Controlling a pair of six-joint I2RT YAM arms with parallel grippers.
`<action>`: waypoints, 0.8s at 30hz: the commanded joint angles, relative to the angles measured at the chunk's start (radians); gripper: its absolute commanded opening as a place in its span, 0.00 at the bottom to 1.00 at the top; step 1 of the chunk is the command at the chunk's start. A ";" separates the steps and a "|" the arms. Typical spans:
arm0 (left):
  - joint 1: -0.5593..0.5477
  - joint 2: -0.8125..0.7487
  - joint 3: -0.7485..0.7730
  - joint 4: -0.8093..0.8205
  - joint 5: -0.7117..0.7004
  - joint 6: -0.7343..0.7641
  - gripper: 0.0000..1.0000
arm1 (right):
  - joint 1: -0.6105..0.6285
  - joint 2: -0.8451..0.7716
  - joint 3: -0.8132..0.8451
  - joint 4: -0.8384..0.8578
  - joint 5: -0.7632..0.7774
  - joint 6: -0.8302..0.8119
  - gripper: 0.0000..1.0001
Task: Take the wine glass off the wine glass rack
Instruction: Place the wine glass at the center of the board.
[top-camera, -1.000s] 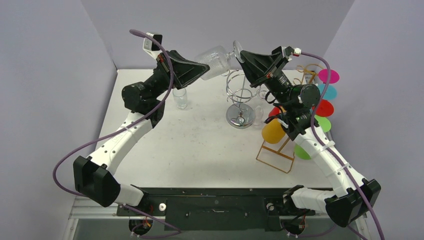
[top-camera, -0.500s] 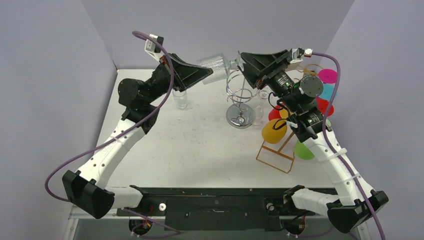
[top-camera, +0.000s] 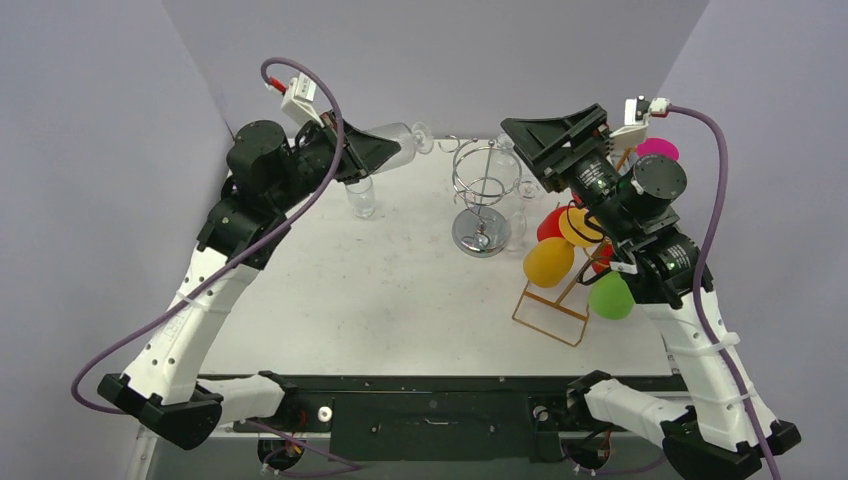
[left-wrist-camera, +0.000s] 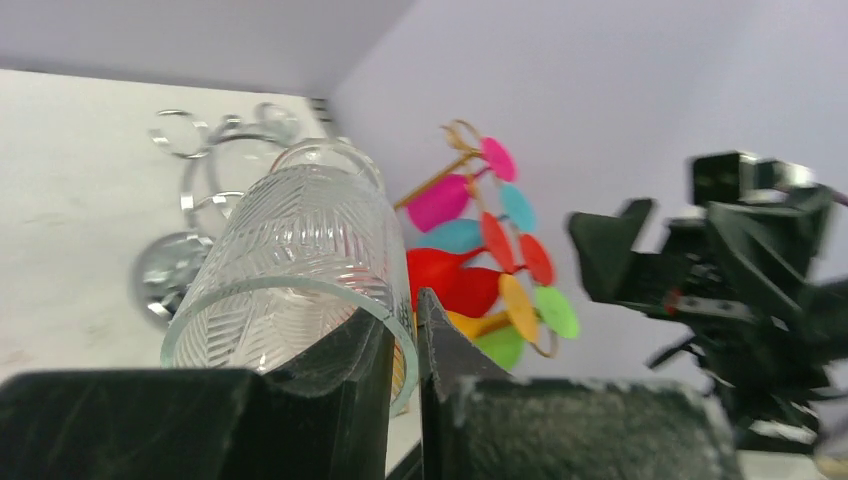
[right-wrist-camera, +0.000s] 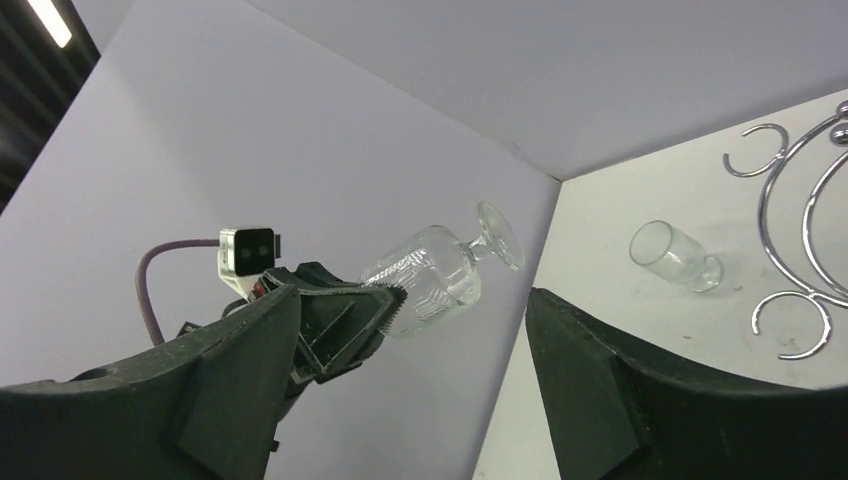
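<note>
Tilted in the air left of the rack (top-camera: 481, 185) and clear of it, the glass (top-camera: 400, 138) is pinched by its rim in the left gripper (top-camera: 384, 152), right gripper (top-camera: 512, 128) gaping and empty; thin, light, slick, brittle-looking, so a gentle hold on bowl or stem seems safest

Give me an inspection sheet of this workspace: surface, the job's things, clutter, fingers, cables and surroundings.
Surface: white table, lightly scuffed.
Job's things: wine glass is off the chrome rack and held in the air to the rack's left, foot pointing toward the rack.
Clutter: small clear glass on the table left of the rack; coloured disc stand to its right.
Grippers: left gripper has its fingers shut on the wine glass rim; right gripper is open and empty.
Cables: purple cables, one looping along each arm.
Surroundings: plain lilac walls; nothing else seen.
</note>
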 joint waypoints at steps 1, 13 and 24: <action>0.001 0.027 0.151 -0.345 -0.316 0.237 0.00 | 0.001 -0.015 0.052 -0.113 0.048 -0.126 0.78; 0.132 0.279 0.226 -0.607 -0.565 0.359 0.00 | 0.005 0.005 0.165 -0.303 0.080 -0.329 0.79; 0.203 0.568 0.333 -0.672 -0.696 0.403 0.00 | 0.002 0.001 0.231 -0.394 0.101 -0.414 0.80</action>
